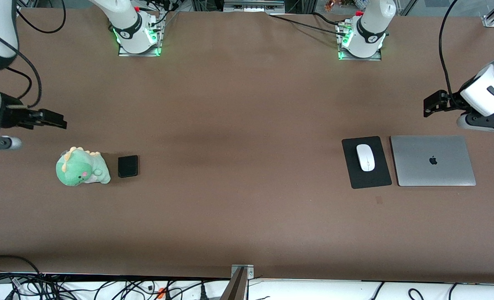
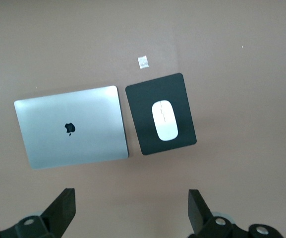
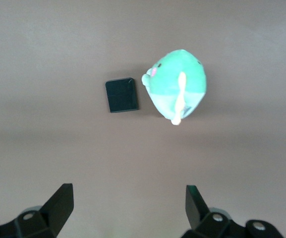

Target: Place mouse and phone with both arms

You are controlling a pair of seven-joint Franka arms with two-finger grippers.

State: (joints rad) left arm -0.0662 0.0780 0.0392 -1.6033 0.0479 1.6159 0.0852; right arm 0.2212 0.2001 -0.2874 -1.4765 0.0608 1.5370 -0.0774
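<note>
The white mouse (image 1: 365, 157) lies on a black pad (image 1: 376, 177) toward the left arm's end of the table. It shows on the pad (image 2: 143, 104) in the left wrist view (image 2: 164, 120). The black phone (image 1: 128, 166) lies flat on the table toward the right arm's end, and the right wrist view shows it (image 3: 121, 95). My left gripper (image 1: 429, 106) is open and empty, up over bare table beside the pad and laptop; its own view shows it too (image 2: 131, 208). My right gripper (image 1: 60, 121) is open and empty over bare table near the phone, as its own view shows (image 3: 129, 203).
A closed silver laptop (image 1: 432, 160) lies beside the pad, also in the left wrist view (image 2: 72, 126). A green plush dinosaur (image 1: 80, 166) sits right beside the phone, also in the right wrist view (image 3: 178, 85). A small patch (image 1: 379, 200) marks the table nearer the camera than the pad.
</note>
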